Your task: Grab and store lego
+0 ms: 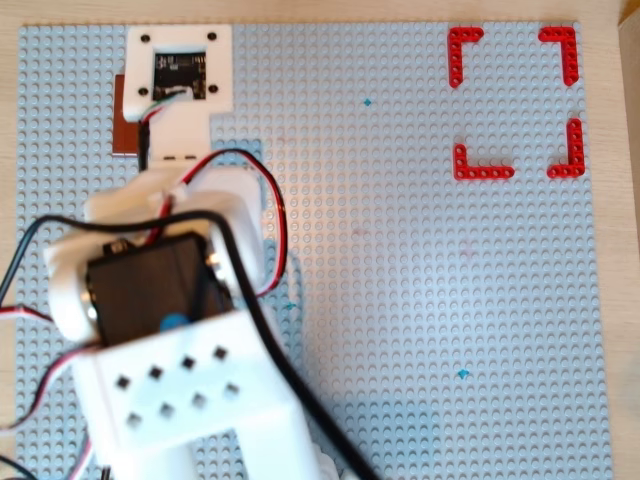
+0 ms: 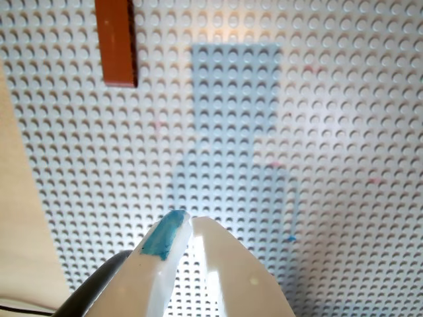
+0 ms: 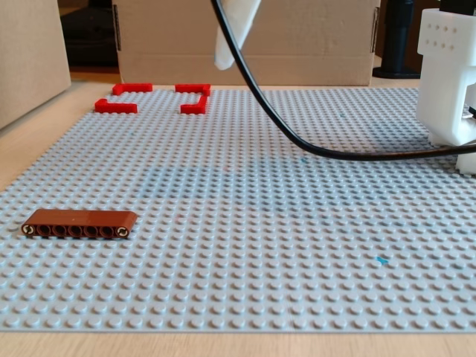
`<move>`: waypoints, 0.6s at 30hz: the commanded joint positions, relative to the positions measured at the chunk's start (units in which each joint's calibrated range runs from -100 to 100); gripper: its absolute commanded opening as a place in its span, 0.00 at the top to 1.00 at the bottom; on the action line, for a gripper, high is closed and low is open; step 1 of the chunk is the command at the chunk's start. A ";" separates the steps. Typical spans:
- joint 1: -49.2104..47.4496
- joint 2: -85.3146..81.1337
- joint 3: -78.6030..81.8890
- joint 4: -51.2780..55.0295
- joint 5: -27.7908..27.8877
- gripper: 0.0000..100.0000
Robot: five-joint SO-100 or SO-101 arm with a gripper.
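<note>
The lego (image 3: 79,223) lies flat on the grey baseplate (image 3: 297,223), long axis left-right in the fixed view; the end effector (image 2: 192,224) hangs above, fingers together, empty.

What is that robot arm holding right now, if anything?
Nothing. In the wrist view the gripper has its fingers together with nothing between them, and the reddish-brown brick lies apart on the grey baseplate.

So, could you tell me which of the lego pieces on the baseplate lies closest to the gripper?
The reddish-brown brick, a straight beam lying alone; in the wrist view it sits just ahead of the gripper. The red corner pieces are grouped across the baseplate.
</note>
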 commanded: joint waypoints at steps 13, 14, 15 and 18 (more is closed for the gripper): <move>-5.00 29.45 -35.91 3.52 -3.40 0.98; -5.23 30.64 -37.18 3.52 -3.40 0.98; -5.45 31.65 -38.26 3.60 -3.30 0.98; -6.49 34.11 -40.35 3.60 -3.30 0.98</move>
